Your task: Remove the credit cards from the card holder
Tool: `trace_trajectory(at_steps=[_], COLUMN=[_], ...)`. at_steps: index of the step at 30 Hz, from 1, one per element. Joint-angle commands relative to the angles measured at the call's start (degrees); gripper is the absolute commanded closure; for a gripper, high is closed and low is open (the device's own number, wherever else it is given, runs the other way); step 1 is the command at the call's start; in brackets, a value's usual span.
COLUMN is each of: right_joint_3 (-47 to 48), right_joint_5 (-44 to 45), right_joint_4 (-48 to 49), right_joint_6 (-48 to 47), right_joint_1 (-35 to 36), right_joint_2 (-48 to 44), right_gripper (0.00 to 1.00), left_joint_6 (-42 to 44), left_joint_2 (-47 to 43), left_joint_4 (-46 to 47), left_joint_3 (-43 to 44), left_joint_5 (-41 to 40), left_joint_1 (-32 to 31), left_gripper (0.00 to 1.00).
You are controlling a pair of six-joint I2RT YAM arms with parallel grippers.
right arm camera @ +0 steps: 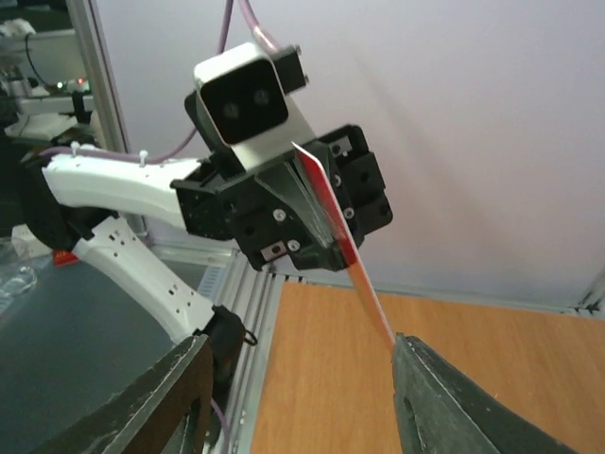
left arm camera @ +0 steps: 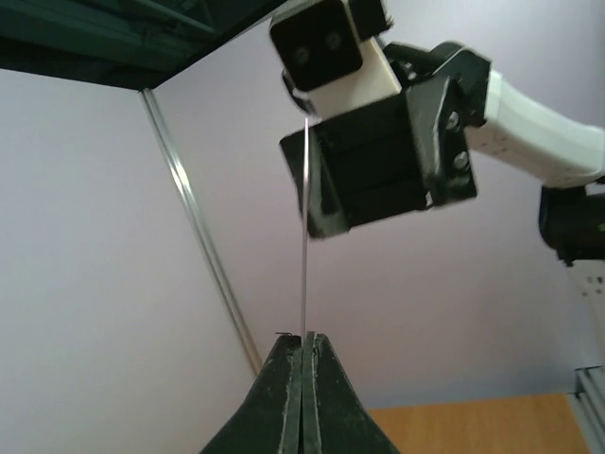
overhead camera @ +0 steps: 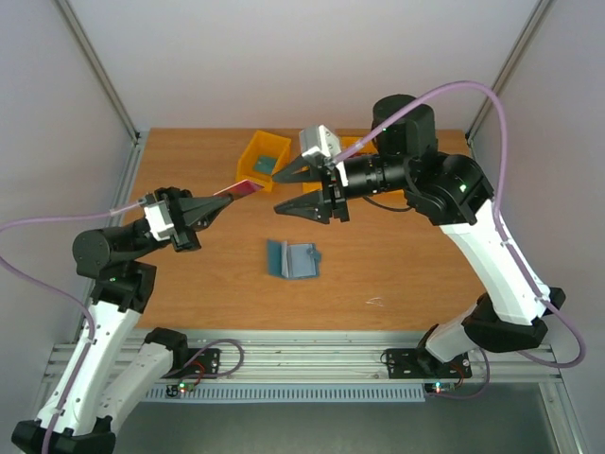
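Top view: the left end effector (overhead camera: 220,199) is clamped on a red credit card (overhead camera: 242,188), held above the worktop (overhead camera: 397,274) toward the right end effector (overhead camera: 291,191), whose jaws stand apart. The card holder (overhead camera: 293,257) lies open on the worktop just below. A yellow bin (overhead camera: 267,149) sits behind, a flat teal card inside.

Left wrist view: the card is an edge-on line, its upper end lost against the right end effector.

Right wrist view: the card's tip reaches one finger (right arm camera: 454,407); whether they touch is unclear.
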Motion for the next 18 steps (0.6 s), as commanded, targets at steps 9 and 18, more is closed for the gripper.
trace_trajectory(at_steps=[9, 18], right_joint_3=[6.0, 7.2], right_joint_5=[2.6, 2.4], right_joint_4=[-1.7, -4.1], right_joint_6=[-2.6, -3.8], right_joint_1=[1.4, 2.8], right_joint_2=[5.7, 7.0], right_gripper=[0.56, 0.71], left_joint_6=[-5.0, -5.2], left_joint_2=[-0.5, -0.6], left_joint_4=[1.1, 0.2], left_joint_3=[1.8, 1.8], left_joint_5=[5.3, 4.3], left_joint_1=[-0.7, -0.8], left_gripper=[1.0, 1.0])
